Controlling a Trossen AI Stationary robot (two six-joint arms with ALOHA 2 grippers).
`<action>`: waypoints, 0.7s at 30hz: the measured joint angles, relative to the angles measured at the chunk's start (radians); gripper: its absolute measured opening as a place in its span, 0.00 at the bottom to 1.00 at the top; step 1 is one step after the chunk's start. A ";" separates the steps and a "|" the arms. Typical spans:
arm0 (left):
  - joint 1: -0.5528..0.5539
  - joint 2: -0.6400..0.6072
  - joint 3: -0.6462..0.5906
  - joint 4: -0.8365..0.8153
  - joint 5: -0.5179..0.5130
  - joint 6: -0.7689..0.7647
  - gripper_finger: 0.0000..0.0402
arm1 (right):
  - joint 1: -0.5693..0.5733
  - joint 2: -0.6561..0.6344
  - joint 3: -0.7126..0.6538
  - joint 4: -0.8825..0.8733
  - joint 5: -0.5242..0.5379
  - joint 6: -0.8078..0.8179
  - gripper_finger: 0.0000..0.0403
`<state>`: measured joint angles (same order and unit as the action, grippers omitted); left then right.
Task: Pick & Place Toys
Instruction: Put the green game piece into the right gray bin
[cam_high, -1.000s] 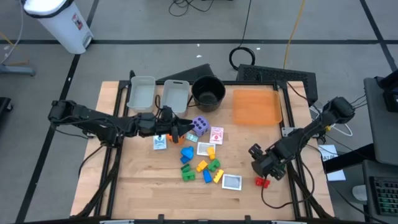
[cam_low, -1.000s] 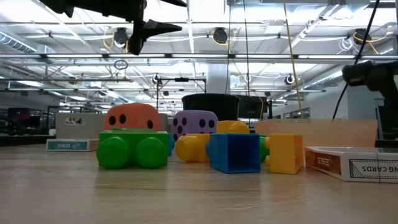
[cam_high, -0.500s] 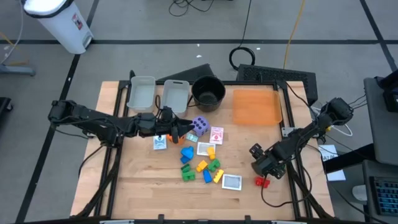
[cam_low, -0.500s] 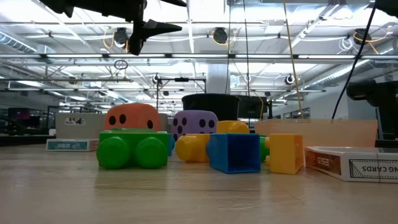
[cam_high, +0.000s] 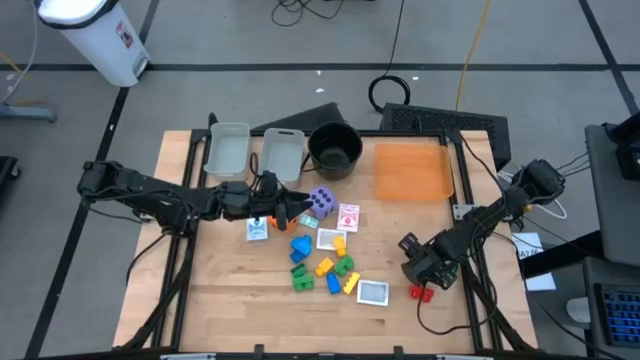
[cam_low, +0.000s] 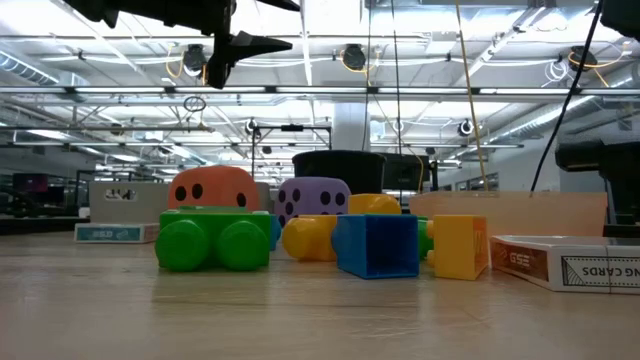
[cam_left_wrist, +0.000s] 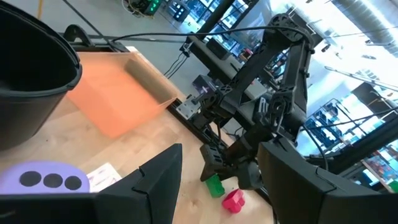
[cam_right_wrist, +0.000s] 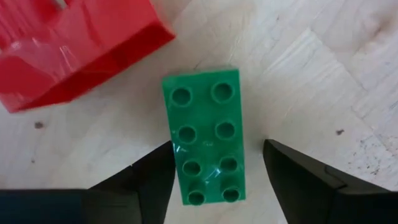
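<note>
Right gripper (cam_right_wrist: 208, 180) is low over the table near its right edge, its two fingers spread on both sides of a green block (cam_right_wrist: 204, 146) that lies flat on the wood, with gaps still visible. Just beside this block lies a red block (cam_right_wrist: 74, 46). Left gripper (cam_high: 290, 211) hangs above the table's middle, fingers apart and empty, near the purple die (cam_high: 321, 201) and the pile of coloured blocks (cam_high: 322, 265).

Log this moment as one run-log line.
right gripper: open, straddling green block beside red block | left gripper: open, hovering over toy pile
</note>
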<state>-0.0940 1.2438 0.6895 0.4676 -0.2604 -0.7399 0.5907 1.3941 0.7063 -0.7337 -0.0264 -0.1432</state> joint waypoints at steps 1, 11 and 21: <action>0.000 0.000 0.000 -0.001 0.000 0.000 0.54 | 0.000 0.000 -0.001 -0.001 0.000 0.000 0.56; 0.000 0.000 0.000 -0.001 0.000 0.000 0.54 | 0.000 -0.001 -0.005 -0.006 0.000 0.000 0.40; 0.000 0.000 0.000 0.000 0.000 -0.001 0.54 | -0.051 0.000 0.036 -0.010 0.006 0.000 0.38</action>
<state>-0.0940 1.2438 0.6899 0.4675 -0.2604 -0.7406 0.5402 1.3945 0.7425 -0.7437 -0.0204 -0.1429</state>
